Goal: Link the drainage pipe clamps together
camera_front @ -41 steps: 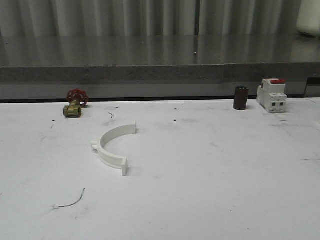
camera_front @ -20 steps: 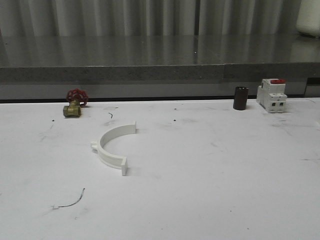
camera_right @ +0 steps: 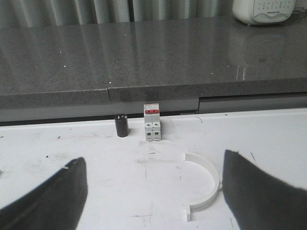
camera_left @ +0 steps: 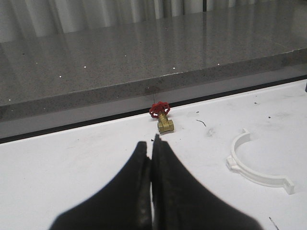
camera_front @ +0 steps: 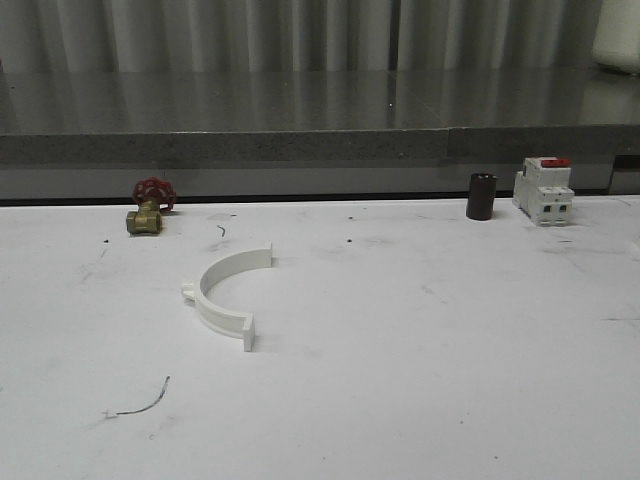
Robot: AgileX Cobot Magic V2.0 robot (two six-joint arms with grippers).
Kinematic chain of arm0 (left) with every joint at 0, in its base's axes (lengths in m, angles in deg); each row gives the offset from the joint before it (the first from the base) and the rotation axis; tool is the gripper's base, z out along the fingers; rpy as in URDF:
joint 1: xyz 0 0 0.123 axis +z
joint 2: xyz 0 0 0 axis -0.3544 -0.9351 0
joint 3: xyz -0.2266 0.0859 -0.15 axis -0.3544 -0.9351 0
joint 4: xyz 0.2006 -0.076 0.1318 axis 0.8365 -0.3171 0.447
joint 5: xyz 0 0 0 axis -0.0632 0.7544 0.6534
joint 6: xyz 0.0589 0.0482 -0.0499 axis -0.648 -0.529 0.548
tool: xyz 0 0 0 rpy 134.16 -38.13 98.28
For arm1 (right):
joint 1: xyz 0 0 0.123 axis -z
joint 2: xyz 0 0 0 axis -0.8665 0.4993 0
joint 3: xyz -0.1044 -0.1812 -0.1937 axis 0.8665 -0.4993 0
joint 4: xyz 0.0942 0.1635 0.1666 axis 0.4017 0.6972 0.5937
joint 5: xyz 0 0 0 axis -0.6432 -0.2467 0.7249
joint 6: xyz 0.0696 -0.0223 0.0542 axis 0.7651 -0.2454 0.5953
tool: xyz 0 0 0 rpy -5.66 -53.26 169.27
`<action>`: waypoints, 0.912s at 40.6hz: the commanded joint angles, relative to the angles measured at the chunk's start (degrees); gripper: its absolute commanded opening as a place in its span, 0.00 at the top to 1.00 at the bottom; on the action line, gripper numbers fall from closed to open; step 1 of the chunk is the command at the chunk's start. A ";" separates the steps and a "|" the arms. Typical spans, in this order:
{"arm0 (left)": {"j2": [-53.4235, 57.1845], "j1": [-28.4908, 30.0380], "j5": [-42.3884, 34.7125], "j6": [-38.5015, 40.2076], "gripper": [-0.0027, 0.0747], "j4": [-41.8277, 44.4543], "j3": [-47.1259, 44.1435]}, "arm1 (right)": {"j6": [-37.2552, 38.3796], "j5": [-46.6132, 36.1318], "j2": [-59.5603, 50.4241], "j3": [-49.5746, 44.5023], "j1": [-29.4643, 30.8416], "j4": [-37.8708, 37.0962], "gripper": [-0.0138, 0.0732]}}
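Table (camera_front: 420, 400): white, scuffed with small dark marks and scratches. Clamp half (camera_front: 222, 296) on the left part of it: plain white; second clamp half (camera_right: 205, 187) also plain white. Valve (camera_front: 148, 208): brass-yellow body, red handwheel. Small cylinder (camera_front: 481, 196): dark brown/black. Breaker (camera_front: 544, 190): white with a red top. Counter (camera_front: 300, 120) behind: speckled grey stone, glossy. Back wall (camera_front: 250, 35): pale grey vertical ribbing. Left gripper (camera_left: 152, 158) and right gripper (camera_right: 153, 191): both black.

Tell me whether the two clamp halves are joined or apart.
Apart. One half-ring lies alone on the table in the front view; the other half-ring lies separately between the right gripper's fingers.
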 commanded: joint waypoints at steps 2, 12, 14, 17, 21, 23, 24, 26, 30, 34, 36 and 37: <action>-0.51 0.12 -4.74 -0.06 0.99 0.37 1.67 | -0.25 -4.73 0.91 1.87 0.39 -0.39 0.15; -0.51 0.12 -4.74 -0.06 0.99 0.37 1.67 | -0.25 -4.79 0.91 1.87 0.39 -0.39 0.15; -0.51 0.12 -4.74 -0.06 0.99 0.37 1.67 | -0.25 -5.09 0.91 1.87 0.39 -0.39 0.15; -0.51 0.12 -4.74 -0.06 0.99 0.37 1.67 | -0.25 -5.56 0.91 1.87 0.39 -0.39 0.15; -0.51 0.12 -4.74 -0.06 0.99 0.37 1.67 | -0.25 -4.18 1.56 2.11 0.39 -0.39 0.15; -0.51 0.12 -4.74 -0.06 0.99 0.37 1.67 | -0.25 -3.03 3.54 2.75 0.39 -0.39 0.15; -0.51 0.12 -4.74 -0.06 0.99 0.37 1.67 | -0.25 -2.68 5.06 3.32 0.39 -0.39 0.15; -0.51 0.12 -4.74 -0.06 0.99 0.37 1.67 | -0.25 -1.88 8.50 4.66 0.39 -0.58 0.15; -0.51 0.12 -4.74 -0.06 0.99 0.37 1.67 | -0.25 0.86 17.37 8.77 0.39 -1.37 0.15; -0.51 0.12 -4.74 -0.06 0.99 0.37 1.67 | -0.25 5.35 28.01 14.66 0.39 -1.37 0.15; -0.51 0.12 -4.74 -0.06 0.99 0.37 1.67 | -0.25 7.50 32.73 17.60 0.39 -1.37 0.15; -0.51 0.12 -4.74 -0.06 0.99 0.37 1.67 | -0.25 8.29 35.57 19.19 0.39 -1.37 0.15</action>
